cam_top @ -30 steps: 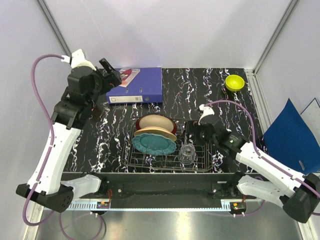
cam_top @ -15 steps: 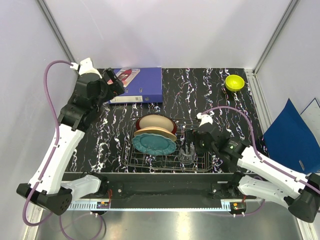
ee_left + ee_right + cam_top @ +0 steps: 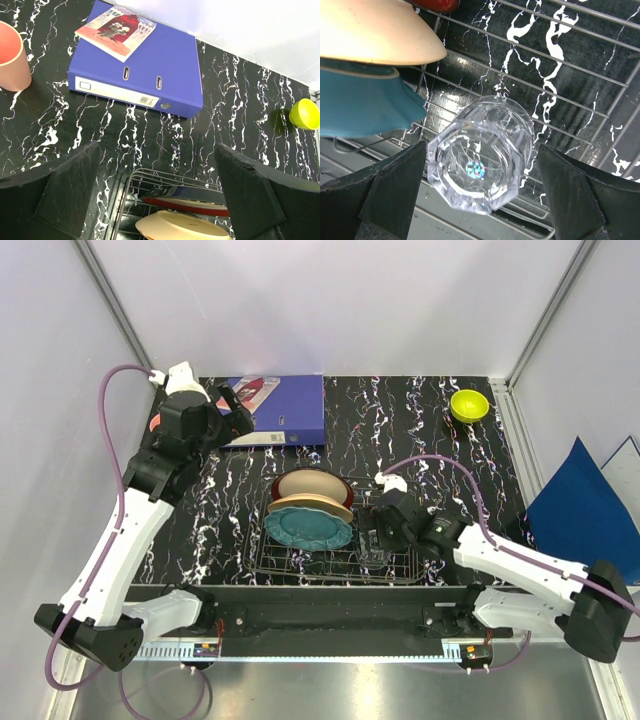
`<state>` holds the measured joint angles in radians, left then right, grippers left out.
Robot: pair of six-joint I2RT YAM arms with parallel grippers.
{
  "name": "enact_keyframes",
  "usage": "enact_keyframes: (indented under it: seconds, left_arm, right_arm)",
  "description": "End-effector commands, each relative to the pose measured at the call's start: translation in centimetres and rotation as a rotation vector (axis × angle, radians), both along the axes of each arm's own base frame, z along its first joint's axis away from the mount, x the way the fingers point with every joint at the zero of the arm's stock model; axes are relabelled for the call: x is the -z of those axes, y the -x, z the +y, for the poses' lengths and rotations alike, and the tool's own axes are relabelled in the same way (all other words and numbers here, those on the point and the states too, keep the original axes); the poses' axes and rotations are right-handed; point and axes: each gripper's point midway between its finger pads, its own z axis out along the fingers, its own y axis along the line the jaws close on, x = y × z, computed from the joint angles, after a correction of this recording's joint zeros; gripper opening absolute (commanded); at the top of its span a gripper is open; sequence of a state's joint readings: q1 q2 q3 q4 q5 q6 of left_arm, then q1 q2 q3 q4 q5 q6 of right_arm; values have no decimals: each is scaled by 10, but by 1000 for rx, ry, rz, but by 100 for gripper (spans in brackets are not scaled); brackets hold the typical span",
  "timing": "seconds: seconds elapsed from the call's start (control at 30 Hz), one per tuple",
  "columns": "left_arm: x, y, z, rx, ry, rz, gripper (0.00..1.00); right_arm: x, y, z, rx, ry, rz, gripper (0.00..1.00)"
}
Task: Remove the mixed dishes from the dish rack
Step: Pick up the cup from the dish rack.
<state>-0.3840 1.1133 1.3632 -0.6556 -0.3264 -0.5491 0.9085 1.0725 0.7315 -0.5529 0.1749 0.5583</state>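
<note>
The dish rack (image 3: pixel 268 562) stands at the table's near middle. A red-rimmed cream plate (image 3: pixel 310 483), a cream-yellow plate (image 3: pixel 312 508) and a teal plate (image 3: pixel 305 530) lean in its left half. The clear glass tumbler (image 3: pixel 480 165) stands in its right half, mouth down on the wires. My right gripper (image 3: pixel 481 150) hangs open just above it, one finger on either side, apart from the glass. My left gripper (image 3: pixel 156 147) is open and empty above the table between the binder and the rack. The salmon-pink cup (image 3: pixel 10 55) stands at the far left, and the yellow-green bowl (image 3: pixel 469 405) at the far right.
A blue ring binder (image 3: pixel 275 410) with a booklet on it lies flat at the back left of the table. A blue folder (image 3: pixel 580 510) leans against the right wall. The rack's wire rim (image 3: pixel 130 180) shows just below my left fingers.
My right gripper has come down over the tumbler in the rack. My left arm has come down a little. Both grippers stayed open.
</note>
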Motion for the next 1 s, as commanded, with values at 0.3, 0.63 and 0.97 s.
enact_keyframes:
  seconds: [0.3,0.63,0.97]
  left_arm:
    - [-7,1,-2,10,14,-57,99]
    - [-9,1,-4,18,26,-63,99]
    - [-38,14,-68,345,251,-250,99]
  right_arm:
    - [-2,-9,5,36,0,-42,55]
    - [-109,-14,-17,75,-96,-222,18]
    - [-242,-51,-61,352,-333,-659,0]
